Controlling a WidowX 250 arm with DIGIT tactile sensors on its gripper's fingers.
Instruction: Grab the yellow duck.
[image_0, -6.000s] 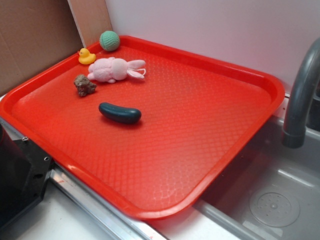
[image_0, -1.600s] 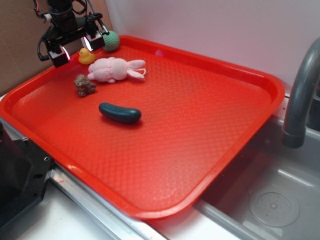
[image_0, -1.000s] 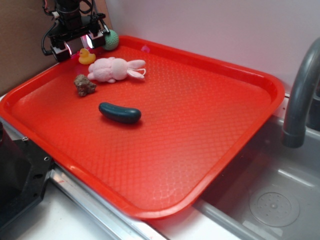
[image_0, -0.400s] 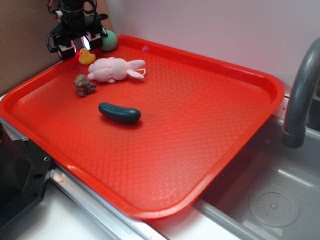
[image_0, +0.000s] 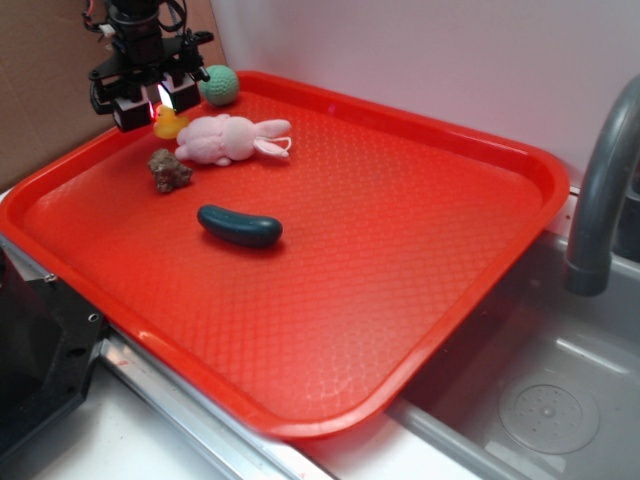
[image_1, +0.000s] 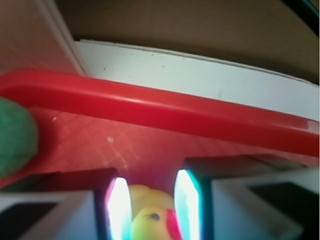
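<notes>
The yellow duck (image_0: 168, 124) sits in the far left corner of the red tray (image_0: 450, 135), just left of the pink plush bunny (image_0: 225, 138). My gripper (image_0: 155, 103) has come down over it and has closed on it, one finger on each side. In the wrist view the duck (image_1: 150, 215), with its eye and orange beak showing, lies between the two lit fingers (image_1: 119, 205) of the gripper (image_1: 152, 200). No gaps show on either side. The tray's rim (image_1: 175, 110) runs just beyond it.
A green knitted ball (image_0: 219, 85) (image_1: 12, 137) lies in the tray's corner, close to the right of the gripper. A brown lump (image_0: 170, 170) and a dark green cucumber (image_0: 239, 226) lie nearer. A grey faucet (image_0: 605, 170) and a sink (image_0: 540, 390) are at the right.
The gripper came in over the far left corner, then dropped from above the duck to around it. The duck has shifted slightly toward the front, but the other things have not moved.
</notes>
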